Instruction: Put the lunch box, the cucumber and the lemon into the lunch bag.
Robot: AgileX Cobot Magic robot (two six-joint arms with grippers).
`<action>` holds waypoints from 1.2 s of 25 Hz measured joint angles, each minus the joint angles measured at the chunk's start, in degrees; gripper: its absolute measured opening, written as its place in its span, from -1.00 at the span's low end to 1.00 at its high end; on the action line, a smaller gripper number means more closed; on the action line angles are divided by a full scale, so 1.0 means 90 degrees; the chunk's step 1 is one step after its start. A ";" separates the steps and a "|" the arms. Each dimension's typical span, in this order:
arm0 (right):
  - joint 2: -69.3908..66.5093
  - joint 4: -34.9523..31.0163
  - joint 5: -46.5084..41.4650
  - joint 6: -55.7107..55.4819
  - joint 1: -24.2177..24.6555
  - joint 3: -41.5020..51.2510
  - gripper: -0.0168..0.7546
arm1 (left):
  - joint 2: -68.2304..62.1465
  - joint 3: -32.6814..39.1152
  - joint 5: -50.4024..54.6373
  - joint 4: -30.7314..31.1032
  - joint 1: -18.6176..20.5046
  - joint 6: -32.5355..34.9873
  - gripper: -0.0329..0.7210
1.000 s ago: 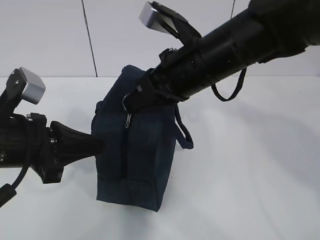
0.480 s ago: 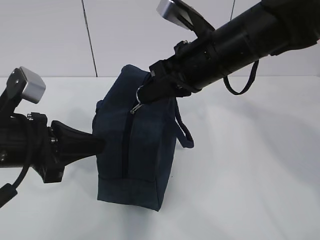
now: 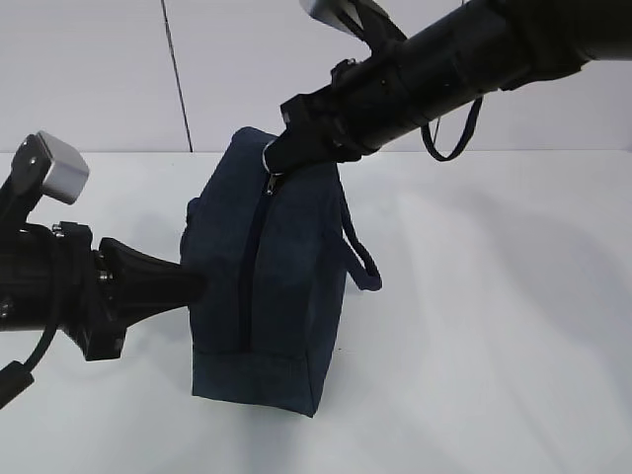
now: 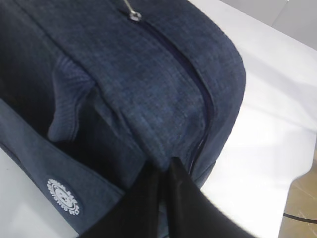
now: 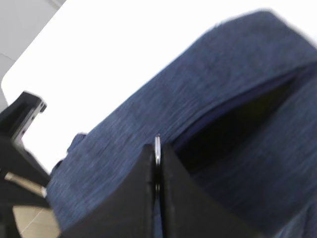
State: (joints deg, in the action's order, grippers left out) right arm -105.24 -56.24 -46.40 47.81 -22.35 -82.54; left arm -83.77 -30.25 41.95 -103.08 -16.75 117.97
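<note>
- Navy fabric makes up the lunch bag [image 3: 272, 281], which stands on the white table [image 3: 494, 326] with one narrow end toward the exterior camera and its zipper [image 3: 249, 276] running down that end.
- The right gripper [image 3: 283, 151] reaches in from the upper right to the bag's top edge, its fingers clenched on the silver ring pull [image 3: 271, 165], which sits at the top of the zipper line.
- From the right wrist camera the ring [image 5: 157, 148] shows as a thin metal edge pinched between the two dark fingers [image 5: 143, 198], and just beyond them a dark gap lies open in the cloth where the zipper has parted.
- The left gripper [image 3: 193, 286] comes in level from the left and meets the bag's side about halfway up.
- From the left wrist camera its fingertips [image 4: 163, 173] are pressed together on a fold of the cloth just beside the zipper seam [image 4: 198, 99], so it is grasping the bag.
- A white round logo [image 4: 63, 197] sits on the bag's side panel, below a soft handle [image 4: 64, 106].
- A second handle [image 3: 360, 257] hangs down the bag's far side.
</note>
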 joint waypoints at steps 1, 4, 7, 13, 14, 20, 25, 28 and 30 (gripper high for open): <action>-0.0093 0.0033 0.0000 -0.0013 0.0004 -0.0148 -0.94 | 0.0000 0.0000 0.0000 0.0000 0.0000 0.0000 -0.93; -0.0296 0.0127 0.0000 -0.0063 0.0060 -0.0512 -0.94 | 0.0000 0.0000 0.0000 0.0000 0.0000 0.0000 -0.93; -0.0461 0.0297 -0.0027 -0.0200 0.0184 -0.0793 -0.94 | 0.0000 0.0000 0.0000 0.0000 0.0000 0.0000 -0.93; -0.0775 0.0440 -0.0044 -0.0268 0.0315 -0.1088 -0.94 | 0.0000 0.0000 0.0000 0.0000 0.0000 0.0000 -0.93; -0.0819 0.0485 -0.0044 -0.0278 0.0319 -0.1125 -0.94 | 0.0000 0.0000 0.0000 0.0000 0.0000 0.0000 -0.93; -0.1131 0.0541 -0.0085 -0.0357 0.0332 -0.1640 -0.94 | 0.0000 0.0000 0.0000 0.0000 0.0000 0.0000 -0.93; -0.1386 0.0571 -0.0098 -0.0416 0.0426 -0.1990 -0.94 | 0.0000 0.0000 0.0000 0.0000 0.0000 0.0000 -0.93; -0.1529 0.0582 -0.0111 -0.0438 0.0514 -0.2177 -0.94 | 0.0000 0.0000 0.0000 0.0000 0.0000 0.0000 -0.93; -0.1640 0.0582 -0.0111 -0.0471 0.0579 -0.2312 -0.94 | 0.0000 0.0000 0.0000 0.0000 0.0000 0.0000 -0.93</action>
State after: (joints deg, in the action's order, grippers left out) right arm -119.99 -51.01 -47.40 43.57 -17.14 -103.35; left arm -83.77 -30.25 41.95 -103.08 -16.75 117.97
